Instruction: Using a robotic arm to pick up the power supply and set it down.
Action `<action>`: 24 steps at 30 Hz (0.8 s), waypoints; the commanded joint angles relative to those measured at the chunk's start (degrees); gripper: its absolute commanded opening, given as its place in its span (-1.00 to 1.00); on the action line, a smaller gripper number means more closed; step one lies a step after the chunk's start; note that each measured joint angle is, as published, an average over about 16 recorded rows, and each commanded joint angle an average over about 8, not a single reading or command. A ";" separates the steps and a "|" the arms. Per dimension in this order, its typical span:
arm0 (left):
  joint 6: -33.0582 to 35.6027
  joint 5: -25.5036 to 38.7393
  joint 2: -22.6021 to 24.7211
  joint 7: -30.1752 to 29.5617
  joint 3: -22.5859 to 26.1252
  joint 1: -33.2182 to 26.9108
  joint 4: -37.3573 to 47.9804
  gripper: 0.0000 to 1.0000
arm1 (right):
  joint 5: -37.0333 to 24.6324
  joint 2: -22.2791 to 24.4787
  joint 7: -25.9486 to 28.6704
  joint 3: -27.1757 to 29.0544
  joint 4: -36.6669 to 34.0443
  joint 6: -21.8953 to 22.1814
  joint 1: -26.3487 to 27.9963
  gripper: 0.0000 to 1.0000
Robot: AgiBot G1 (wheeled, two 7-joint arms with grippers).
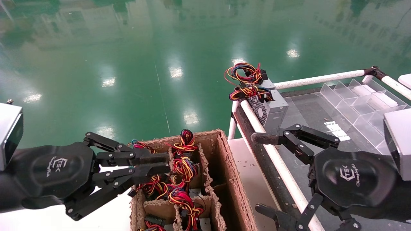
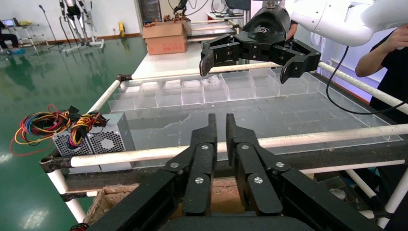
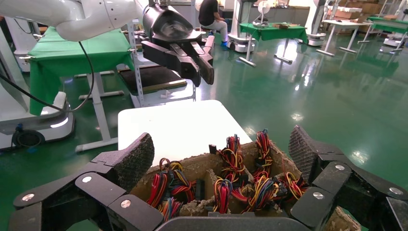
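Power supply (image 1: pixel 271 110) is sitting upright on the rack (image 1: pixel 321 128), at its far left corner, just behind the white side rail (image 1: pixel 276 160). Its perforated fan grille is facing that rail and the left gripper (image 1: pixel 159 163); its short side is running along the rail, away from the robot. A wire bundle (image 1: pixel 249 92) is resting on its top at the far end. A second bundle (image 1: pixel 245 73) is lying just beyond, on another grey unit that is mostly hidden behind the first. In the left wrist view two grilled boxes (image 2: pixel 94 142) are standing side by side behind the rail.

Right gripper (image 1: pixel 268 173) is hovering over the rail, on the near side of the power supply, with its jaws spread wide and gripping nothing. One fingertip (image 1: pixel 260 138) is lying close to the supply's near end; contact cannot be told.

Left gripper is hanging over the cardboard box (image 1: pixel 224 179), well to the left of the supply. Its fingers (image 2: pixel 211 144) are drawn nearly together with only a narrow gap, and nothing is between them. Below and beside it, the box's dividers are holding more wire bundles (image 1: pixel 181 168).

Beyond the right gripper, clear plastic bins (image 1: pixel 359 99) are standing on the rack's right part. The green floor (image 1: pixel 128 64) is lying beyond the box and rack.
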 commanded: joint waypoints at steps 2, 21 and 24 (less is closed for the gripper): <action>0.00 0.00 0.00 0.00 0.00 0.00 0.00 -0.89 | 0.00 0.00 0.00 0.00 0.00 0.00 0.00 1.00; 0.00 0.00 0.00 0.00 0.00 0.00 0.01 1.00 | -0.48 0.00 0.21 -0.18 -0.44 0.67 -0.37 1.00; 0.00 0.00 0.00 0.01 0.01 -0.01 0.01 1.00 | -1.30 0.00 0.53 -0.49 -0.80 1.60 -0.73 1.00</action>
